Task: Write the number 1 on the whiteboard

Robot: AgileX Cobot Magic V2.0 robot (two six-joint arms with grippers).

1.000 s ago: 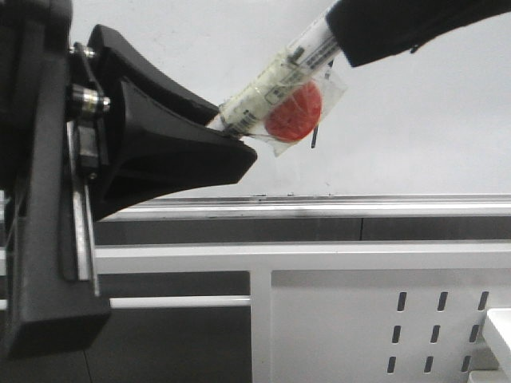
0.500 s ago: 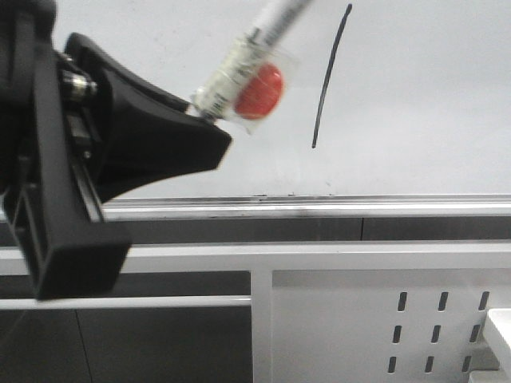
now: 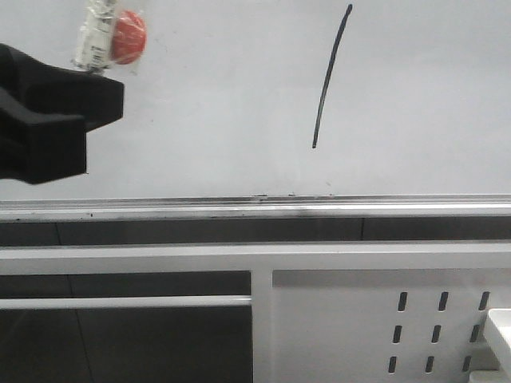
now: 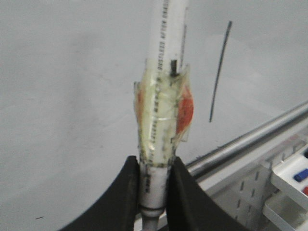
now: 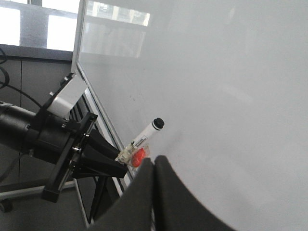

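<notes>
Gripping a marker [image 4: 161, 120] low on its barrel, the left gripper [image 4: 153, 185] has its fingers closed snug on both sides, just below a band of clear tape with a red disc [image 3: 128, 36] under it. A pen like this looks light and rigid, its plastic smooth, so I judge the taped part the surer hold. Its tip is clear of the whiteboard [image 3: 200, 120] in the right wrist view. Further right, the number 1 [image 3: 330, 76] stands on the board, a thin slanted black stroke, thicker at the top. The glossy board should take ink easily and smear if brushed. Below it run a silver rail [image 3: 319, 209] and a perforated panel [image 3: 335, 319]. The right gripper [image 5: 153, 166] holds nothing, its fingers pressed together.
</notes>
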